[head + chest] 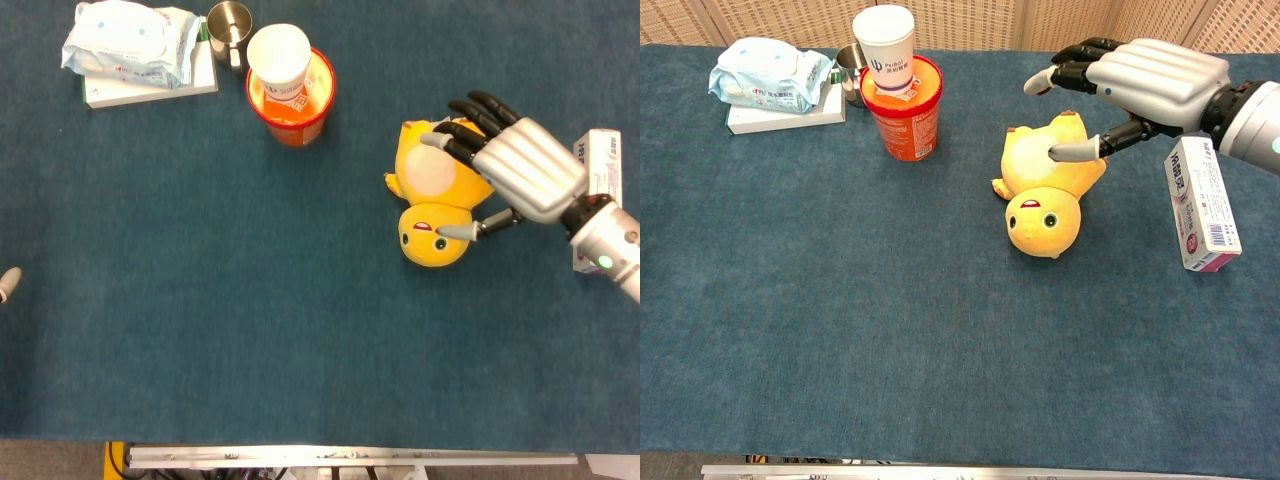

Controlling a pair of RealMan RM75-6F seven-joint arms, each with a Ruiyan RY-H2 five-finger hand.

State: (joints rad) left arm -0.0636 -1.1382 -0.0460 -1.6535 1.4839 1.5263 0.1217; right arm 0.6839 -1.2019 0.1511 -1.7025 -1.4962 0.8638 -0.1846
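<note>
Fingers (1070,75) spread, right hand (515,170) over soft yellow plush toy (432,195).

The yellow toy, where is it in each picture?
Head view: yellow toy lies right of the middle, under the right hand.
Chest view: yellow toy lies right of the middle, near the top.
Shared landmark: the orange tub, up and to its left in both.

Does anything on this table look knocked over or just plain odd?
The yellow plush toy lies flat on its back, head toward the near edge, with the right robot hand spread open above it. A white paper cup sits stacked in an orange tub. Nothing looks spilled or broken.
</note>
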